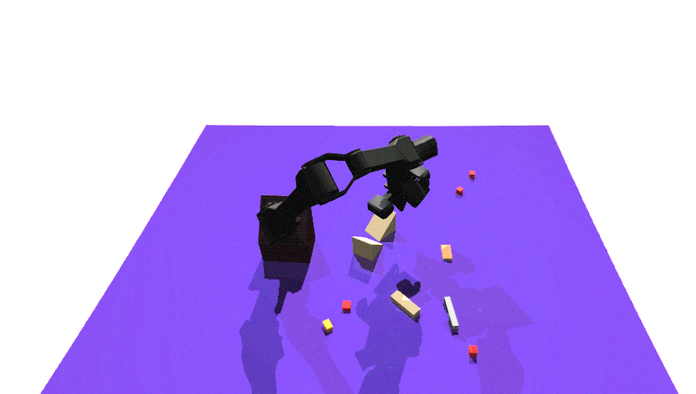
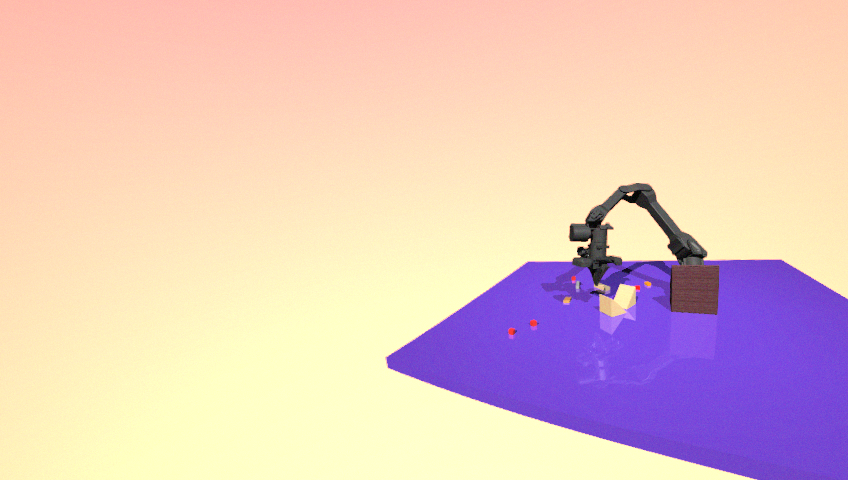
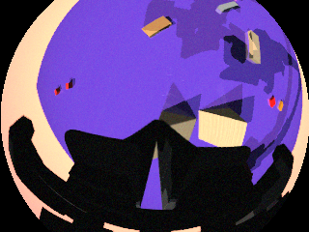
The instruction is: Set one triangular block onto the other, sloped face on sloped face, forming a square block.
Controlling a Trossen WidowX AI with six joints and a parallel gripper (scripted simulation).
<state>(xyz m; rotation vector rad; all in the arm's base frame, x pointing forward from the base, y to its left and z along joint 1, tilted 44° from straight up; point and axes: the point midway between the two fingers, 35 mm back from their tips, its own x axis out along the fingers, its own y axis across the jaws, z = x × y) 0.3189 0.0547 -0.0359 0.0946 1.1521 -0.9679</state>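
Note:
Two tan triangular blocks stand close together on the table, separate and not stacked. The back one in the top view [image 1: 382, 226] [image 2: 611, 306] [image 3: 185, 130] shows a broad tan face there; my finger parts hide some of it in the wrist view. The other block [image 1: 367, 248] [image 2: 624, 295] [image 3: 222, 128] shows a pale narrow upper face and a tan side in the top view. My gripper [image 1: 401, 208] [image 2: 596, 284] [image 3: 157, 124] points down with its fingertips together and nothing between them. It hangs above the table near the back block, and no contact shows.
An orange block [image 1: 446, 253] [image 3: 156, 26], a tan bar [image 1: 405, 304] [image 3: 253, 46] and a grey bar [image 1: 451, 313] [image 3: 227, 7] lie around the blocks. Several small red cubes and a yellow cube [image 1: 327, 326] [image 3: 280, 105] are scattered about. The arm's brown base [image 1: 286, 244] [image 2: 694, 289] stands beside the blocks.

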